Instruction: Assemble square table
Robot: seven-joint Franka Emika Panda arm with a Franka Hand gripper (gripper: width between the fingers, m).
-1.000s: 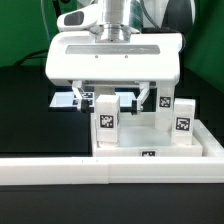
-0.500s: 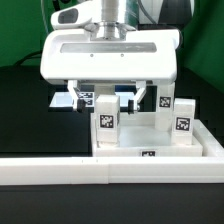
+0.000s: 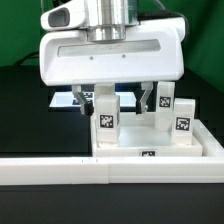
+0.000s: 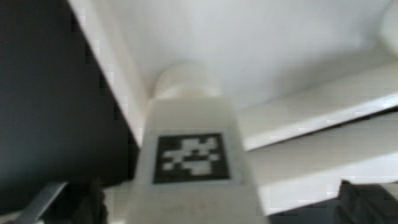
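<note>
The square table top (image 3: 135,143) is a white slab with a raised rim, lying at the exterior view's right with a tag (image 3: 148,154) on its near side. Three tagged white legs stand on it: one on the left (image 3: 105,118), one behind (image 3: 162,100), one on the right (image 3: 183,115). My gripper (image 3: 117,100) hangs over the left leg, open, with a dark finger on each side of it. In the wrist view the leg (image 4: 191,150) fills the middle, tag toward the camera, and my gripper (image 4: 210,205) straddles it without touching. A fourth leg is partly in view behind the left one.
The long white barrier wall (image 3: 60,170) runs along the front and up the exterior view's right side of the slab. A flat white piece (image 3: 65,99) lies on the black table behind my gripper, partly hidden. A green backdrop stands at the rear.
My gripper has barely moved from its place. Its fingers now sit on either side of the left leg. The parts have not moved.
</note>
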